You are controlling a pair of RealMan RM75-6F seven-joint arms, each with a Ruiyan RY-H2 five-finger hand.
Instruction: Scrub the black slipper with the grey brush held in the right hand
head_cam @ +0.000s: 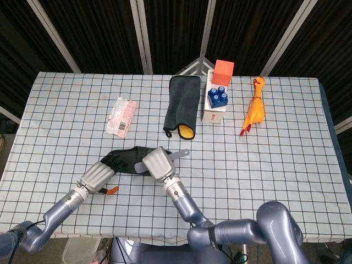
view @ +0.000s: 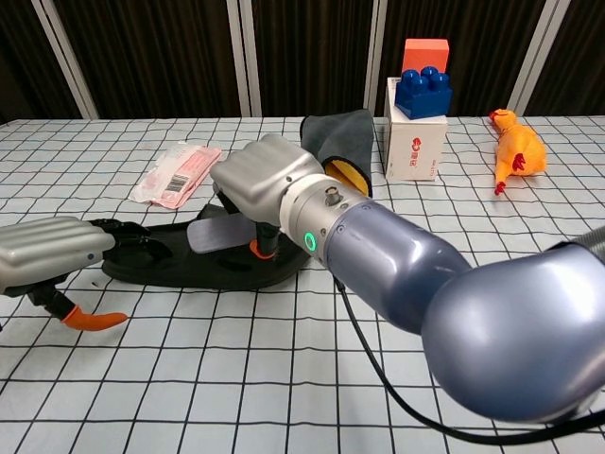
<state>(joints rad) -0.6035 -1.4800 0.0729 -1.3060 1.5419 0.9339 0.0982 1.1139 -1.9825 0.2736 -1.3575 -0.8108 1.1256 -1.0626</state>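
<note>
— What lies around us?
— Pink packet (head_cam: 121,116) far left; dark grey cloth (head_cam: 183,105) to its right.
— The black rubber slipper (view: 180,262)?
— Lengthwise left-right, near-left; our left hand (head_cam: 98,176) holds its end; our right hand (head_cam: 157,164) grips the flat grey brush (view: 219,234) over it.

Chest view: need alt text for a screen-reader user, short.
The robot's right hand holds a grey brush over a black slipper on a checked table, while the left hand rests on the slipper's far-left end. Behind lie a pink packet, a dark cloth, a white box topped with a blue block, and a yellow rubber chicken.
</note>
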